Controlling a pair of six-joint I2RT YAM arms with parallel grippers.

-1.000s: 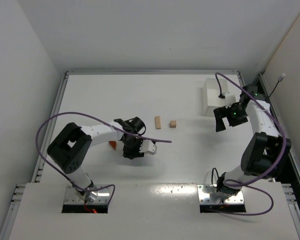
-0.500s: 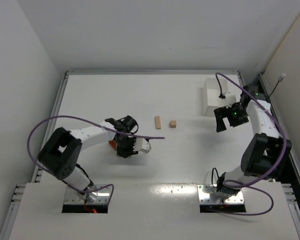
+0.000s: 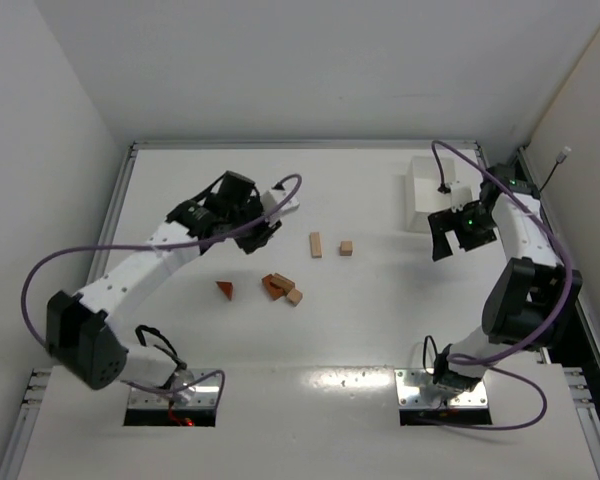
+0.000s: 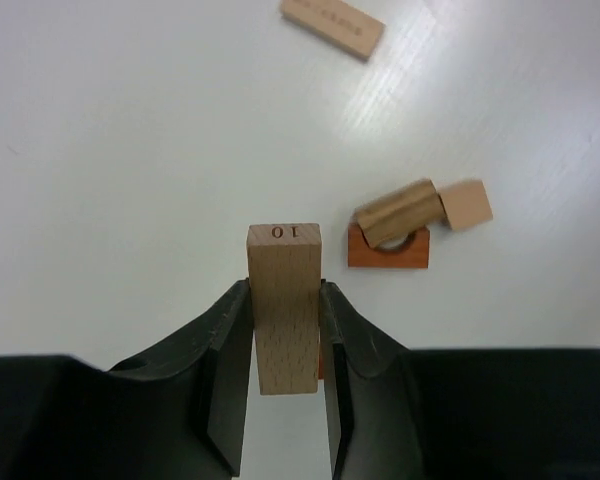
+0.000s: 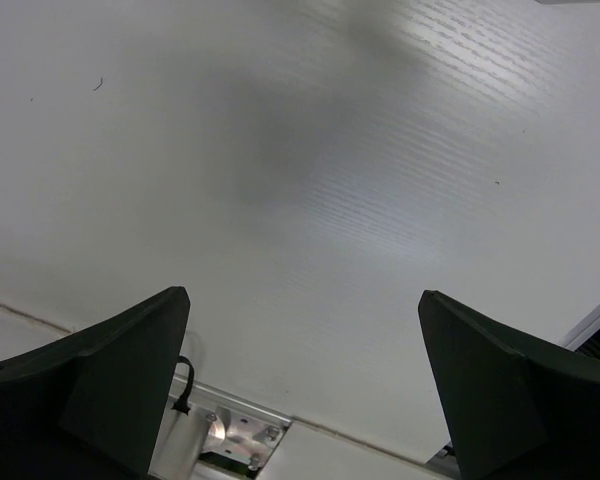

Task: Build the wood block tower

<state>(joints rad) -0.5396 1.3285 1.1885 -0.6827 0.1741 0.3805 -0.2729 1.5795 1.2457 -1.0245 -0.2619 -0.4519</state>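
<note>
My left gripper (image 4: 285,330) is shut on a pale tan bar (image 4: 284,300) stamped "10" and holds it upright, high above the table. In the top view that gripper (image 3: 252,236) hangs left of centre. Below it lie a reddish-brown arch (image 4: 387,250) with a tan piece (image 4: 400,208) leaning on it and a tan cube (image 4: 466,203) beside it. The top view shows the arch group (image 3: 276,284), the cube (image 3: 294,296), a red wedge (image 3: 225,289), another tan bar (image 3: 315,244) and a small tan cube (image 3: 347,247). My right gripper (image 3: 443,240) is open and empty.
A white plastic tray (image 3: 416,190) stands at the back right, just behind the right gripper. The right wrist view shows only bare table and a metal rail (image 5: 230,435) at its edge. A purple cable (image 3: 280,190) loops over the left arm.
My left arm has risen and swung back from the near-centre blocks, carrying the tan bar. This uncovers the wedge, the arch group and the cube. The right arm barely moved.
</note>
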